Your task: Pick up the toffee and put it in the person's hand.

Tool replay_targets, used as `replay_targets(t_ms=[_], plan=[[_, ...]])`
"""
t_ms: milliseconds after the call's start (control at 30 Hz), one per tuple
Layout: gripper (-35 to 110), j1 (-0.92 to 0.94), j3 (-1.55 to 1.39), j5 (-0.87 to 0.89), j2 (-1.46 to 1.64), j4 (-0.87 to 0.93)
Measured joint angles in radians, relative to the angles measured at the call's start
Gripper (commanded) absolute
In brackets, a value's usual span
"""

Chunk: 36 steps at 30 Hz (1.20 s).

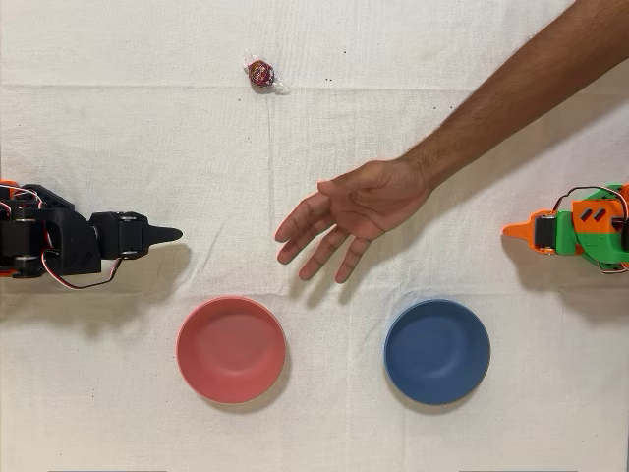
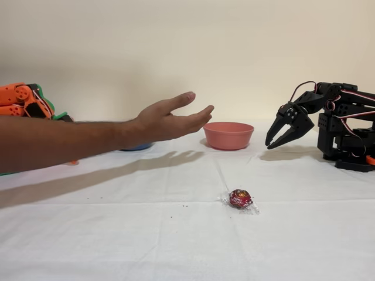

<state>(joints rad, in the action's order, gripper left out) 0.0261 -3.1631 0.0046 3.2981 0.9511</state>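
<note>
In the overhead view, the black arm's gripper (image 1: 169,234) hangs by the tabletop's left edge, fingers parted and empty. The toffee (image 1: 261,72) lies near the far edge. The person's hand (image 1: 359,205) hovers mid-tabletop, palm open.

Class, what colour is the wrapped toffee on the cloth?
Dark red, in clear wrapper; the toffee shows best in the fixed view.

Toffee (image 1: 261,72) top, hand (image 1: 359,209) mid, pincer (image 1: 163,234) left
</note>
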Motion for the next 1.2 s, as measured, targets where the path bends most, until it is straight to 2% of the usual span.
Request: replay_targets(t_ms=[1200], plan=[[0,0.0,0.0,-0.034,0.0,0.0]])
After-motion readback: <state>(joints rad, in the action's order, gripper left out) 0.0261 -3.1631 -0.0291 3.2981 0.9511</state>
